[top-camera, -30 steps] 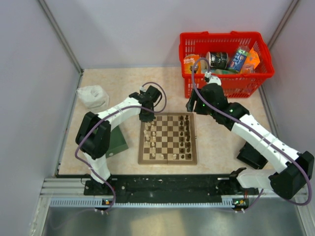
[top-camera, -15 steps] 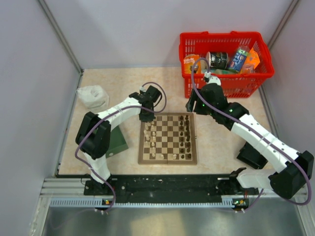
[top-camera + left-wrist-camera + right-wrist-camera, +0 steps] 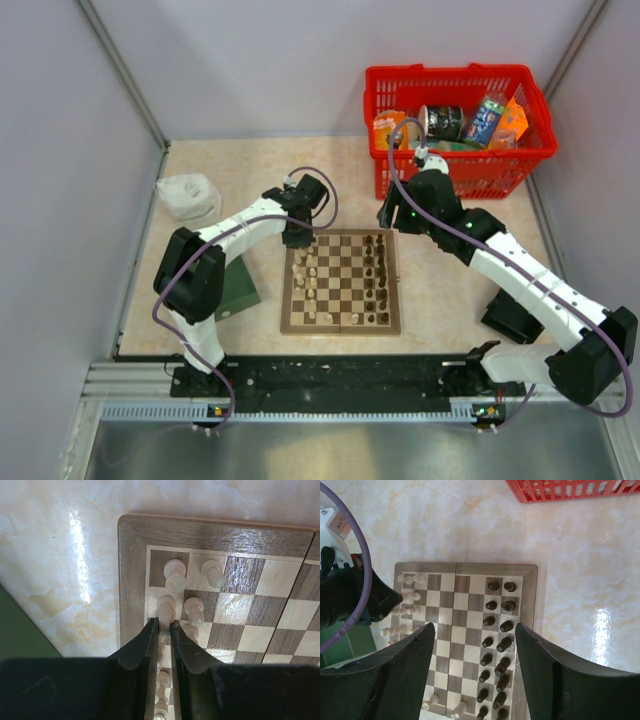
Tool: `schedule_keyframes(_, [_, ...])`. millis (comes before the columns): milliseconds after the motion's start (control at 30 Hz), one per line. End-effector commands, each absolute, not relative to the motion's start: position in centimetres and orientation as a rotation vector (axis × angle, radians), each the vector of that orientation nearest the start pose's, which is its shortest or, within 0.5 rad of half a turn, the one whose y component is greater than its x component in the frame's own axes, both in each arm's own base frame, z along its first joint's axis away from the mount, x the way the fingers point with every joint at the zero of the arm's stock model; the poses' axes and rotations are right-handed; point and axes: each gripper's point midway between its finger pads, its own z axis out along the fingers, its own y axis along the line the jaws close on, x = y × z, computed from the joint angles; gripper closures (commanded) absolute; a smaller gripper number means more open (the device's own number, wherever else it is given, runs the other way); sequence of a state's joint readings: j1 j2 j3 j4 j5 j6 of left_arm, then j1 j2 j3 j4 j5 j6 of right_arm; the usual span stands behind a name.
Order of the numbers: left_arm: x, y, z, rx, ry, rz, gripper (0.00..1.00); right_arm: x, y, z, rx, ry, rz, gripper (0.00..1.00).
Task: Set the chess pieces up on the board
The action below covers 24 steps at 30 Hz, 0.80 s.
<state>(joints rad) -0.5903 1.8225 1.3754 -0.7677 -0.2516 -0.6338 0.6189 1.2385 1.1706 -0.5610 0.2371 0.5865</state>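
Nearby, cream pieces crowd the left fingers, a red basket beyond.

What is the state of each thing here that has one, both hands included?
left hand: shut on a cream piece near the edge of the board.
right hand: open, empty, above the board.
dark pieces: upright, in two rows along one edge.
red basket: holds cans and packets.

The left arm and the right arm are built of white shells linked by black joints. A purple cable is looped along each. The left gripper and right gripper are fitted with black wedge-shaped fingers. A small green light is lit on the right arm.
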Motion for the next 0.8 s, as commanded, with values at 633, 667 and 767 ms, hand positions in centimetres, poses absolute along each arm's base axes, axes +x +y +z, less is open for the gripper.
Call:
schedule_keyframes(633, [34.9,-19.2,13.0,-0.171,2.555,-0.028,0.58,31.2,19.5,23.9,0.099,2.169,0.438,0.34])
schedule_keyframes(667, [34.9,-19.1,13.9,-0.172,2.536,-0.035,0.57,31.2,19.5,23.9,0.099,2.169,0.438,0.34])
schedule_keyframes(767, [34.7,-18.7,16.3,-0.172,2.485,-0.061,0.50,31.2,19.4,23.9,0.103,2.169,0.433,0.34])
